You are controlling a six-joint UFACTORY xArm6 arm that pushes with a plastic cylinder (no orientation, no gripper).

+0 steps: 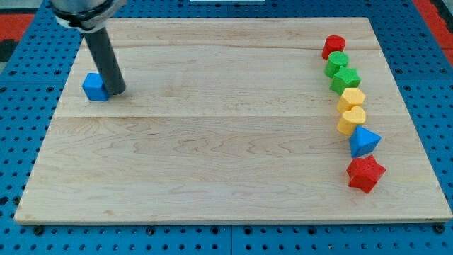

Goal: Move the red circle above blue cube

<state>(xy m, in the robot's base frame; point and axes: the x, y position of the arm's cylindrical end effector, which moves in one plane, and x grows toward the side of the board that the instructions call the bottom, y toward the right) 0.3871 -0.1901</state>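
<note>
In the camera view, our arm comes down from the view's top left as a straight dark rod (105, 60). We have no hand to spread or press together. My tip (117, 92) rests on the counter (212, 149), a pale wooden board lying on a blue pegboard surface (14, 142). My tip sits just beside the blue cube (95, 87), on the cube's right as the view shows it, and the two look to be touching, though we cannot tell for certain.

The blue cube stands alone near the board's left edge, in the upper part of the view.

The red circle (333, 47) is far across the board, near the view's top right, well apart from both the cube and my tip. It heads a loose column of blocks that runs down the right side. Just below it sits a green round block (337, 64), and touching that a second green block (345, 79) of a shape we cannot make out clearly. Next come a yellow block with flat sides (351, 98) and a yellow heart-like block (351, 120), close against each other. Below them lies a blue triangle-like block (364, 142), and at the bottom of the column a red star (365, 174).
</note>
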